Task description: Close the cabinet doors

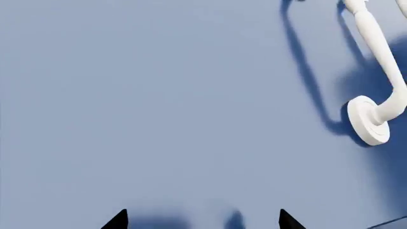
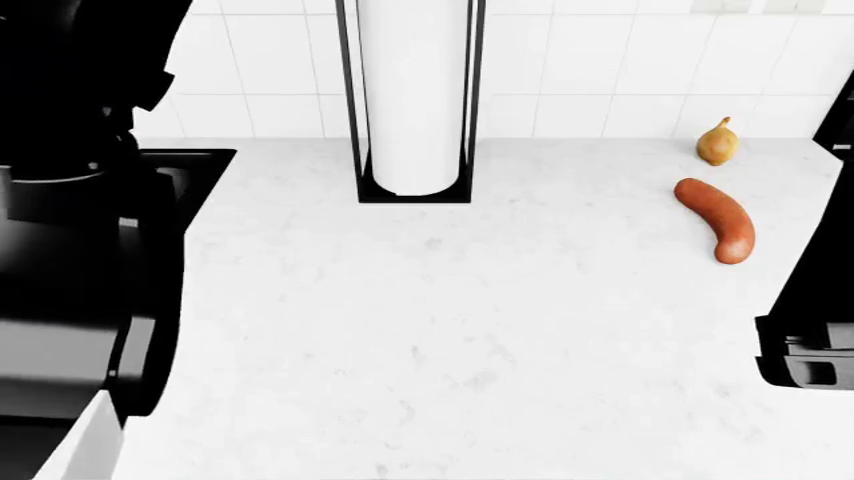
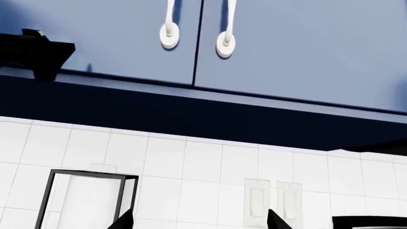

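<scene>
I'm holding the left gripper (image 1: 202, 220) right up against a blue cabinet door (image 1: 178, 105); only its two black fingertips (image 1: 117, 220) are showing in the left wrist view, spread wide with nothing between them. The white handle (image 1: 380, 71) on that door is sitting off to one side of the claw, its round mount (image 1: 367, 120) near but not touching. The right gripper (image 3: 200, 220) is hanging well below, tips apart and empty, looking up at the two doors (image 3: 286, 43), which are sitting flush above the tiled wall (image 3: 190, 167), handles (image 3: 226, 28) side by side at the seam. In the head view I'm seeing the white counter (image 2: 441, 330), a paper towel holder (image 2: 411, 100) at the far side, and a sausage (image 2: 717, 218) and onion (image 2: 718, 143) far right.
</scene>
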